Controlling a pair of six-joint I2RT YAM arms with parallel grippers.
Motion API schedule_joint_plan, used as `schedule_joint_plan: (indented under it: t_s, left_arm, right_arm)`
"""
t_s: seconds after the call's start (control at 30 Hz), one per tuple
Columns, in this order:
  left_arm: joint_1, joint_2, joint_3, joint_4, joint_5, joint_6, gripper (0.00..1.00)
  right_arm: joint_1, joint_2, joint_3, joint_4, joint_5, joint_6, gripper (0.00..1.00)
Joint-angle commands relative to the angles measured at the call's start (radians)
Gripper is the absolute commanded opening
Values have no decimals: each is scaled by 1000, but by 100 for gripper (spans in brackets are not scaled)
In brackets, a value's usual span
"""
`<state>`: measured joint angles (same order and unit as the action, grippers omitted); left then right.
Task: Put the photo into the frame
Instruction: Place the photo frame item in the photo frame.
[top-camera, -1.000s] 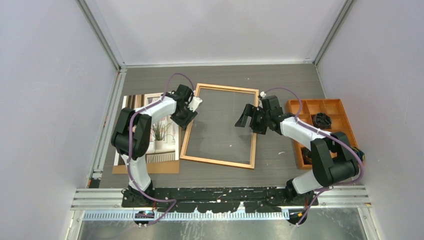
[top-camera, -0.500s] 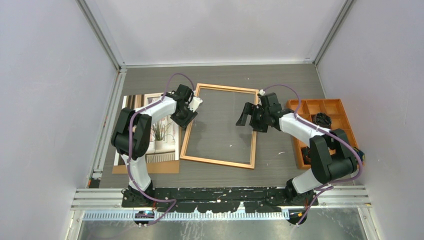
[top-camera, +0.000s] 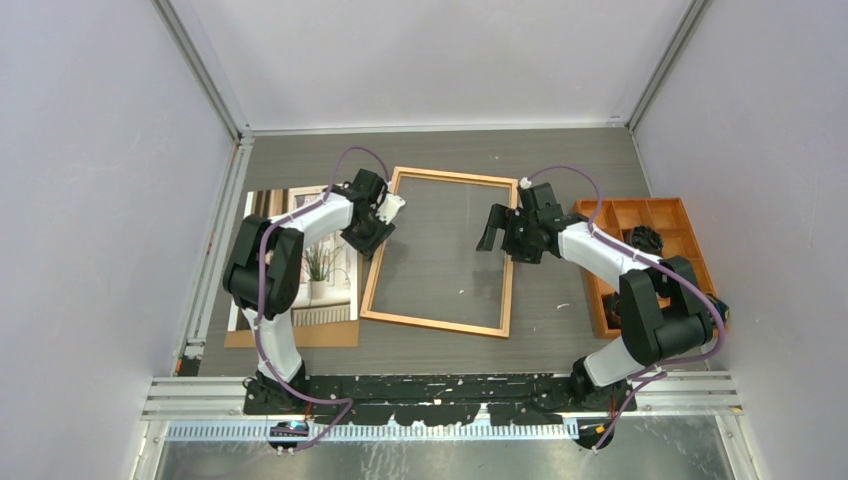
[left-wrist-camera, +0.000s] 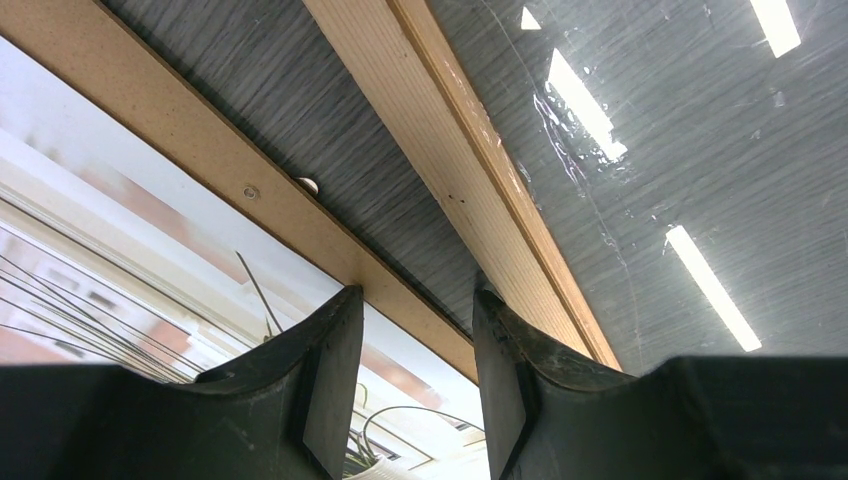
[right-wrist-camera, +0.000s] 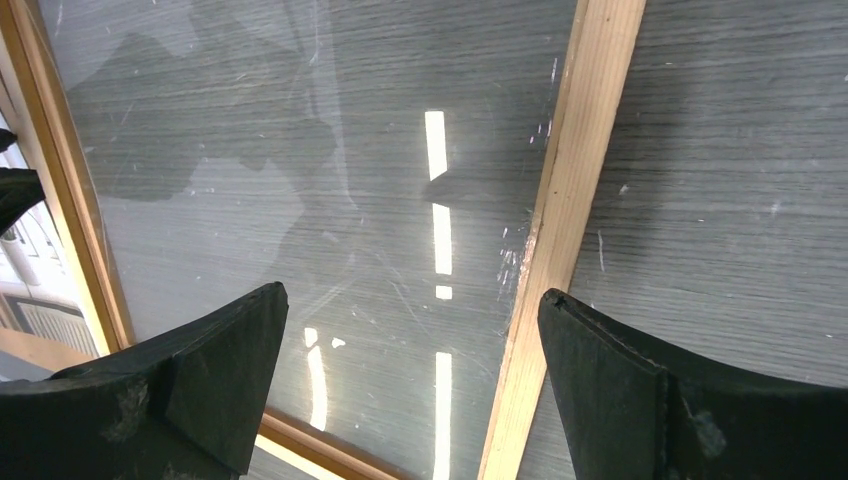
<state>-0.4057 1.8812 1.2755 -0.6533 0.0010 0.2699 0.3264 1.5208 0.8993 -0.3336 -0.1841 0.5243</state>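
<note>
Though apart, one frame and one photo.

Your right pincer has crept a touch to the right, over the frame's right rail. Its jaws have spread wider as it went. The forearm behind it has swung along, and the elbow has drifted slightly left over the surface.

Bare worktop lies open beyond the frame and in front of it. Only a narrow strip parts its left rail from the brown board, and the left gripper hangs over it. A wider lane runs between its right rail and the tray.
</note>
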Motion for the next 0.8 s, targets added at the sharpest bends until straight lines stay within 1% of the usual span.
schedule_joint_plan:
  t_s: [0.0,0.2,0.4,0.6,0.77]
  left_arm:
    - [-7,9,16,22,26,2,46]
    - [-8,9,21,23,28,-4,46]
    - [-26,3,45,31,34,-25,46]
    - [-49,50,116,15,37,-44,46]
    - [-89,67,161,-6,29,-26,46]
  right_arm:
    - [6,-12,36,-5,26,-14,100]
    - [-3,-40,43,6,29,16,100]
    - [-99,-111,26,32,7,77,100]
    - [-141,-145,-13,27,27,89,100]
    - [-173,-195,-58,47,39,128,100]
